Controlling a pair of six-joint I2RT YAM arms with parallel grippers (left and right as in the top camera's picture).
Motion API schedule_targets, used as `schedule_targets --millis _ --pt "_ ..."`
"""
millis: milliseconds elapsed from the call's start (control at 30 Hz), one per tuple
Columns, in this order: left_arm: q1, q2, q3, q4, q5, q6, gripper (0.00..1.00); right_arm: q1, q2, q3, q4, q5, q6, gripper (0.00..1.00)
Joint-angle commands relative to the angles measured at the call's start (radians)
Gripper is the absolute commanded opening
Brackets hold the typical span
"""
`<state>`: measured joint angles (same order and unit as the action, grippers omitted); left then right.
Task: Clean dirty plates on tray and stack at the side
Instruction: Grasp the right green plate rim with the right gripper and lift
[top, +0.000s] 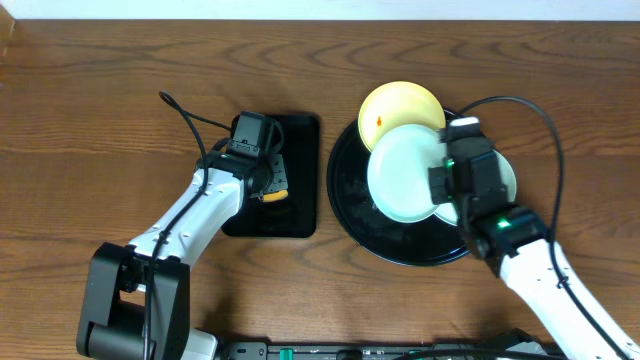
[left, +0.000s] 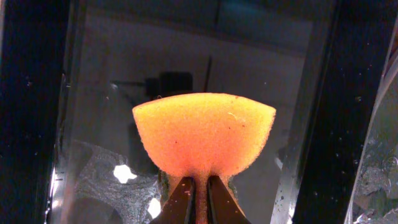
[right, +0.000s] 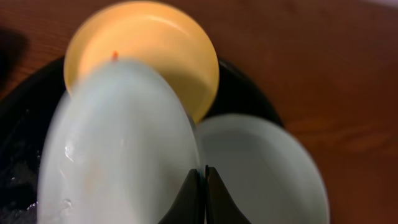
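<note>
My right gripper (top: 443, 172) (right: 203, 180) is shut on the rim of a mint-blue plate (top: 403, 174) (right: 118, 149) and holds it tilted over the round black tray (top: 350, 205) (right: 25, 118). A second mint-blue plate (top: 505, 180) (right: 261, 168) lies under it at the tray's right. The pale yellow plate (top: 395, 105) (right: 168, 56) with an orange-red speck rests on the tray's far rim. My left gripper (top: 268, 188) (left: 199, 193) is shut on an orange sponge (left: 204, 134) over the rectangular black tray (top: 300, 160).
The rectangular tray (left: 348, 124) has a wet, glossy floor with white foam specks. Bare wooden table (top: 100, 100) surrounds both trays. Black cables arc over the table near each arm.
</note>
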<state>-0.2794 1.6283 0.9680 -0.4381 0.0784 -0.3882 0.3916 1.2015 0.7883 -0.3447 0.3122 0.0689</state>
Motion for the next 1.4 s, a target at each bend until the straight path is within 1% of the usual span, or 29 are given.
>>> schedule_targets --millis 0,133,200,300,400,500,533,567,600,633,700,800,867,900,1067,1100,1133,1200,1367 --pt "0.004 0.003 -0.012 0.001 -0.013 0.012 0.08 0.109 -0.012 0.018 0.04 0.203 -0.119 0.01" --pt "0.004 0.004 -0.012 0.001 -0.013 0.012 0.08 0.2 -0.012 0.018 0.06 0.383 -0.191 0.01" --pt "0.004 0.003 -0.012 0.001 -0.013 0.012 0.08 0.218 -0.012 0.018 0.066 0.435 -0.198 0.01" --pt "0.004 0.004 -0.012 0.001 -0.013 0.012 0.08 0.22 -0.012 0.018 0.065 0.404 -0.193 0.01" --pt "0.004 0.004 -0.012 0.002 -0.013 0.012 0.08 0.207 -0.012 0.018 0.054 0.327 -0.088 0.01" --pt "0.004 0.004 -0.012 0.001 -0.013 0.012 0.08 0.159 -0.012 0.018 0.024 0.163 0.006 0.01" --pt "0.004 0.004 -0.012 0.001 -0.013 0.012 0.08 0.142 -0.012 0.018 0.012 0.132 0.028 0.02" --pt "0.004 0.004 -0.012 0.001 -0.012 0.012 0.08 0.112 -0.012 0.018 -0.013 0.086 0.063 0.08" --pt "0.004 0.004 -0.012 0.001 -0.012 0.012 0.08 0.089 -0.012 0.018 -0.038 0.043 0.089 0.11" --pt "0.004 0.004 -0.012 0.001 -0.013 0.012 0.08 0.071 -0.012 0.018 -0.06 0.006 0.11 0.17" --pt "0.004 0.004 -0.012 0.001 -0.012 0.012 0.08 0.028 -0.012 0.018 -0.123 -0.089 0.158 0.33" --pt "0.004 0.003 -0.012 0.001 -0.013 0.012 0.08 -0.025 -0.012 0.018 -0.212 -0.155 0.259 0.33" --pt "0.004 0.003 -0.012 0.001 -0.013 0.012 0.08 -0.061 -0.012 0.018 -0.281 -0.182 0.346 0.4" --pt "0.004 0.004 -0.012 0.001 -0.013 0.012 0.08 -0.081 -0.012 0.018 -0.319 -0.191 0.39 0.47" --pt "0.004 0.004 -0.012 0.0 -0.012 0.012 0.08 -0.154 -0.012 0.017 -0.485 -0.198 0.589 0.51" --pt "0.004 0.004 -0.012 -0.003 -0.012 0.012 0.08 -0.169 -0.012 0.015 -0.51 -0.207 0.628 0.53" --pt "0.004 0.004 -0.012 -0.003 -0.012 0.012 0.08 -0.178 -0.012 0.012 -0.513 -0.224 0.643 0.54" --pt "0.004 0.004 -0.012 -0.003 -0.012 0.012 0.08 -0.187 -0.011 -0.002 -0.495 -0.281 0.647 0.52" --pt "0.004 0.004 -0.012 -0.003 -0.012 0.012 0.08 -0.187 -0.009 -0.069 -0.435 -0.315 0.737 0.52"
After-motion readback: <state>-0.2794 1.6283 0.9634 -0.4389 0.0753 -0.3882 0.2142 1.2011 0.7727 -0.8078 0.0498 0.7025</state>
